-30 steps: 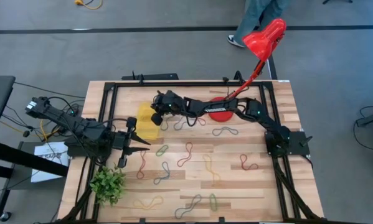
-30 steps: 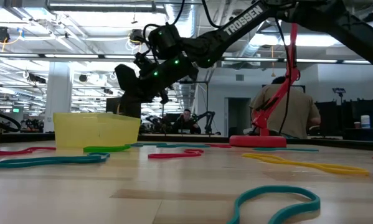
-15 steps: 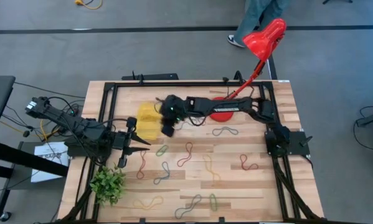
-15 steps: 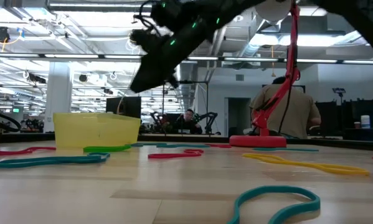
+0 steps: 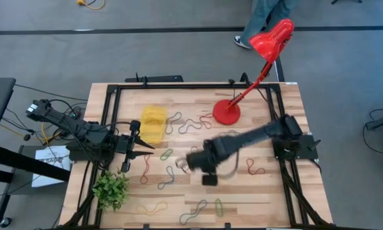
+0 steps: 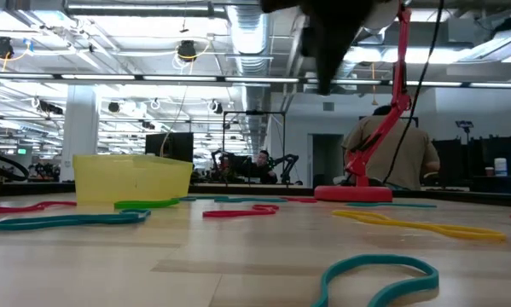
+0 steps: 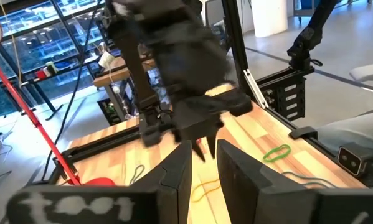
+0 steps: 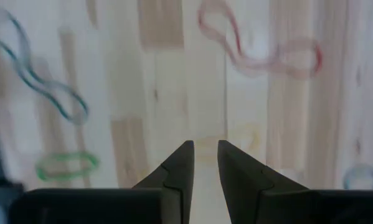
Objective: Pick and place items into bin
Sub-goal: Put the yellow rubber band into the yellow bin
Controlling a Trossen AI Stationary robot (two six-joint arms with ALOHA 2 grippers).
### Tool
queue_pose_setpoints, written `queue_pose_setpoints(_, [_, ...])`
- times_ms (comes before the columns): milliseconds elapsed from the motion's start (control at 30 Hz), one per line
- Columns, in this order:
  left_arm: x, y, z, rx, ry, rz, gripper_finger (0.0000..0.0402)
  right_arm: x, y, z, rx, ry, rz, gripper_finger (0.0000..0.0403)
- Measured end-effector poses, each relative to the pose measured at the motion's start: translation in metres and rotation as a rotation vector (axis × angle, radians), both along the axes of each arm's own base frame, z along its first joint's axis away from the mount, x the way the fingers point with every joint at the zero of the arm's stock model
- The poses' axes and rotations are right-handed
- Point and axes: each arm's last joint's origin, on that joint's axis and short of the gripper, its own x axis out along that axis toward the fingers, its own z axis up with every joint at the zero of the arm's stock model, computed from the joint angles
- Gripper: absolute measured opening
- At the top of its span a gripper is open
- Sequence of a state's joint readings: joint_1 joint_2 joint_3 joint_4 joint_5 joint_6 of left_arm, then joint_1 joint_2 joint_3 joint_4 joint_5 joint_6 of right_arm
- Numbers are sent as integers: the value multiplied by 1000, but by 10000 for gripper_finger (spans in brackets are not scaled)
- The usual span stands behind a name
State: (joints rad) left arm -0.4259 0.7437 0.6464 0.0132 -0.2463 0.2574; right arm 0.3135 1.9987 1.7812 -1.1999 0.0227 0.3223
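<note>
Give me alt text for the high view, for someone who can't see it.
The right arm stretches across a wooden table, its gripper above loose coloured loops. A yellow bin sits at back left, a red lamp behind, a green plant at front left, where the left gripper waits.

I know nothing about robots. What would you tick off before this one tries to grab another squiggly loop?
1. Right gripper over the middle of the table, near loops: ok.
2. Right gripper empty: ok; its fingers stand slightly apart with nothing between them.
3. A loop within reach: ok; a red loop and a grey loop lie below it.
4. Yellow bin unobstructed: ok; no arm over it.
5. Left gripper out of the way: ok; parked at the table's left edge.
6. Which loop it targets: cannot tell.
</note>
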Motion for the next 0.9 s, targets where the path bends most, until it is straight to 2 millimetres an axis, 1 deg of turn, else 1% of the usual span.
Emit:
queue_pose_setpoints(67, [0, 0, 0, -20, 5, -4, 67, -7, 12, -9, -25, 23, -19, 67])
queue_pose_setpoints(133, [0, 0, 0, -44, 9, -2, 67, -15, 16, -22, -47, 82, -51, 67])
queue_pose_setpoints(267, [2, -1, -1, -93, 27, 3, 67, -26, 13, -40, -81, 167, -141, 67])
queue_pose_setpoints(333, [3, -1, -2, -106, 35, 5, 67, -29, 10, -50, -85, 186, -176, 67])
queue_pose_setpoints(467, [5, -2, -4, -109, 45, 6, 67, -31, 10, -73, -13, 186, -237, 67])
queue_pose_setpoints(600, [5, -2, -4, -101, 43, 5, 67, -32, 16, -94, 80, 142, -263, 67])
queue_pose_setpoints(733, [5, -2, -4, -100, 43, 6, 67, -35, 15, -105, 87, 129, -312, 67])
queue_pose_setpoints(900, [5, -2, -4, -101, 41, 5, 67, -36, 12, -110, 58, 117, -346, 67])
